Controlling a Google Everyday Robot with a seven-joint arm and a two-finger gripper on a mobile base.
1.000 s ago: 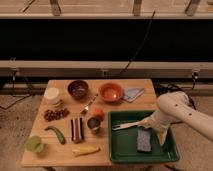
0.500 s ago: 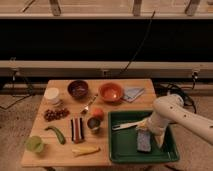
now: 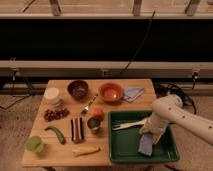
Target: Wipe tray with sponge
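Observation:
The dark green tray (image 3: 165, 150) lies at the table's front right corner. The grey-blue sponge (image 3: 145, 145) rests inside it, right of the middle. My white arm reaches in from the right, and its gripper (image 3: 149, 135) sits right on the sponge's upper end, covering part of it. Whether the sponge is gripped does not show. A white utensil (image 3: 127, 125) lies across the tray's back left part.
On the wooden table (image 3: 65, 156), left of the tray, are a metal can (image 3: 93, 123), a dark striped block (image 3: 76, 129), an orange fruit (image 3: 98, 113), a yellow item (image 3: 86, 150) and a green pepper (image 3: 56, 134). Behind stand an orange bowl (image 3: 111, 92), a dark bowl (image 3: 78, 89) and a light blue cloth (image 3: 132, 93).
My arm has moved down a little until the gripper came onto the sponge. The sponge has tilted and shifted slightly toward the front; the other items have stayed in place.

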